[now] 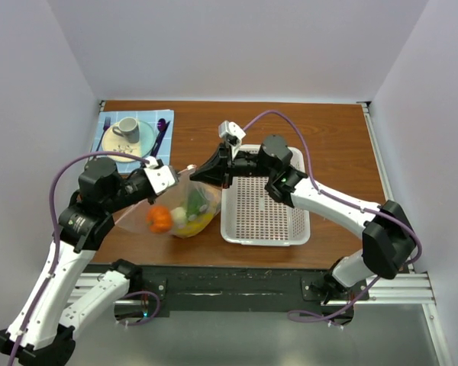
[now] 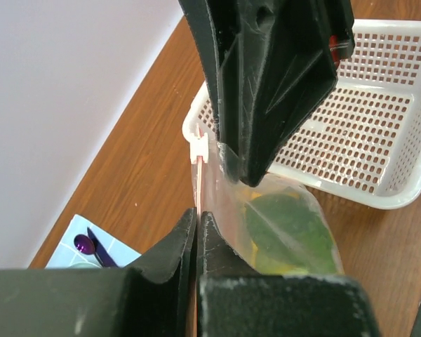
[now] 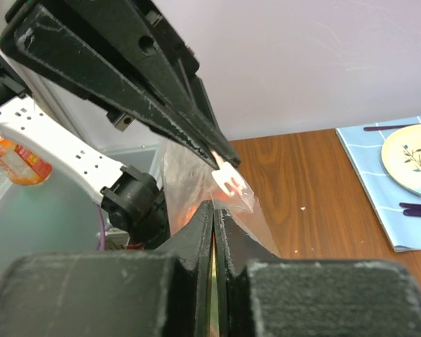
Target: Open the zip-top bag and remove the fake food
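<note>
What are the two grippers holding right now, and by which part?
The clear crinkly plastic zip-top bag: left gripper pinches its pink-red zip strip along the mouth; right gripper holds nothing.

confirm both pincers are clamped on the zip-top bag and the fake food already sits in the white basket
No: the fake food is inside the zip-top bag, not the white basket, as the top external view shows. Only the left pincer clamps the bag.
</note>
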You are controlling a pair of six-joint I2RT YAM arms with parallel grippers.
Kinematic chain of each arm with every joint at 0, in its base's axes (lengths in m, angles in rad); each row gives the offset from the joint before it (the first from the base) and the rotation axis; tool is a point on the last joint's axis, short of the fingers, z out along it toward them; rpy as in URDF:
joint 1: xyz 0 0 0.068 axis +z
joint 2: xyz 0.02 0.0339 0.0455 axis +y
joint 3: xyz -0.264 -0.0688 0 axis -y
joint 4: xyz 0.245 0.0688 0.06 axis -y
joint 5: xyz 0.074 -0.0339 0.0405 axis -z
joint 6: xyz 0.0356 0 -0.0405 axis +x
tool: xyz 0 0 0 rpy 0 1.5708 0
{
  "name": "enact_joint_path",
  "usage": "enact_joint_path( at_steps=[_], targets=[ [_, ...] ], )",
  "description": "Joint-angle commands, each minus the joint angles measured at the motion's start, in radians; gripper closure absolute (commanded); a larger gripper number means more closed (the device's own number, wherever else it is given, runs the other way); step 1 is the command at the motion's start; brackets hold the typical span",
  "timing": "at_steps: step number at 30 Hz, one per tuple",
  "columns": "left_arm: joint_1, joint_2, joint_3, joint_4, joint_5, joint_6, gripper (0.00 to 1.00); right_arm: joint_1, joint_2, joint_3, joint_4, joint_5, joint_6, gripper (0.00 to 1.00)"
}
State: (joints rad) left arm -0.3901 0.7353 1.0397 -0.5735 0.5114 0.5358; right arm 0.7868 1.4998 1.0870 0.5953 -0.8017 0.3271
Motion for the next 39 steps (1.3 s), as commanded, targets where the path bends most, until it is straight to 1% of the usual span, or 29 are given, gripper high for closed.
enact_joint_path(
  at_steps=[1,2,4,5,6,10,16,19,21,25,27,30,31,33,34,36,37,39],
  targets=[
    [-0.006,0.019,0.069,-0.022,0.058,0.006,1.0,-0.001,-0.059,-0.024,0.017,0.009,-0.055,0.65],
    [-0.006,0.027,0.082,-0.026,0.061,0.006,1.0,0.0,-0.064,-0.03,0.0,0.007,-0.069,0.52],
    [-0.006,0.035,0.095,-0.037,0.067,0.004,1.0,0.0,-0.069,-0.039,-0.015,-0.004,-0.118,0.46],
    [-0.006,0.036,0.106,-0.04,0.071,0.006,1.0,0.0,-0.079,-0.047,-0.025,0.002,-0.135,0.43],
    [-0.006,0.038,0.114,-0.046,0.076,0.003,1.0,0.0,-0.085,-0.048,-0.038,0.03,-0.154,0.42],
    [-0.006,0.044,0.151,-0.061,0.111,-0.017,1.0,-0.003,-0.107,-0.053,-0.087,0.087,-0.253,0.39],
    [-0.006,0.049,0.19,-0.106,0.183,-0.036,1.0,-0.006,-0.107,-0.018,-0.112,0.101,-0.312,0.38],
    [-0.006,0.042,0.194,-0.123,0.206,-0.036,1.0,-0.008,-0.09,0.01,-0.111,0.095,-0.31,0.38],
    [-0.006,0.041,0.192,-0.144,0.217,-0.022,1.0,-0.008,-0.082,0.017,-0.098,0.064,-0.297,0.38],
    [-0.006,0.041,0.183,-0.163,0.217,-0.013,1.0,-0.006,-0.07,0.014,-0.022,-0.013,-0.22,0.4],
    [-0.006,0.038,0.18,-0.16,0.211,-0.016,1.0,-0.008,-0.067,0.016,-0.003,-0.059,-0.189,0.42],
    [-0.006,0.033,0.174,-0.152,0.21,-0.017,1.0,-0.008,-0.052,0.033,-0.021,-0.1,-0.175,0.5],
    [-0.006,0.032,0.172,-0.151,0.21,-0.019,1.0,-0.008,-0.04,0.037,-0.025,-0.109,-0.174,0.59],
    [-0.006,0.029,0.171,-0.146,0.208,-0.022,1.0,-0.008,-0.03,0.039,-0.028,-0.122,-0.163,0.69],
    [-0.006,0.029,0.172,-0.146,0.211,-0.023,1.0,-0.008,-0.029,0.043,-0.031,-0.125,-0.161,0.8],
    [-0.006,0.027,0.172,-0.143,0.208,-0.022,1.0,-0.008,-0.021,0.051,-0.048,-0.134,-0.16,0.89],
    [-0.006,0.024,0.172,-0.141,0.207,-0.023,1.0,-0.008,-0.021,0.054,-0.051,-0.137,-0.16,0.97],
    [-0.006,0.023,0.172,-0.138,0.208,-0.026,1.0,-0.008,-0.019,0.06,-0.061,-0.136,-0.161,1.0]
  ],
)
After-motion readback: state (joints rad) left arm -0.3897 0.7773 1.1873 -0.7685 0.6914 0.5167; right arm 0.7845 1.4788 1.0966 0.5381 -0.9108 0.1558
